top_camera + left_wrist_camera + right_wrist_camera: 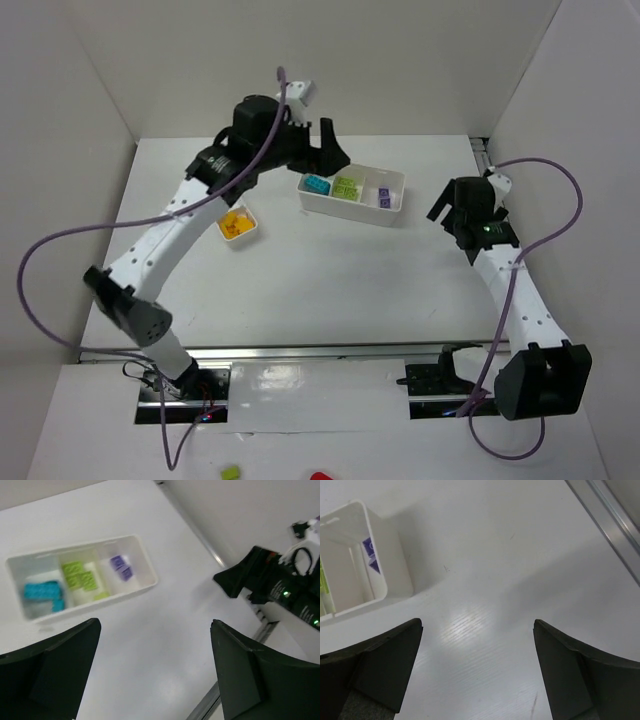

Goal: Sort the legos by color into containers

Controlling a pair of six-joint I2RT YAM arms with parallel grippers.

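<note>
The wide white tray [396, 181] stands at the back centre and holds teal-blue legos [317, 185], lime green legos [347, 187] and lavender legos [385, 198], one colour to a compartment. Orange legos [235, 224] lie in a second white tray [250, 214], partly hidden under my left arm. My left gripper [328, 152] hangs open and empty above the wide tray's left end. In the left wrist view [155, 625] the tray [147, 572] lies ahead. My right gripper [447, 212] is open and empty, right of the tray. The right wrist view [478, 625] shows the tray's end [390, 565].
A metal rail [610, 515] runs along the table's right edge, by the white side wall. A lime green piece [231, 471] and a red thing [320, 477] lie on the near ledge below the arm bases. My right arm [280, 587] shows in the left wrist view.
</note>
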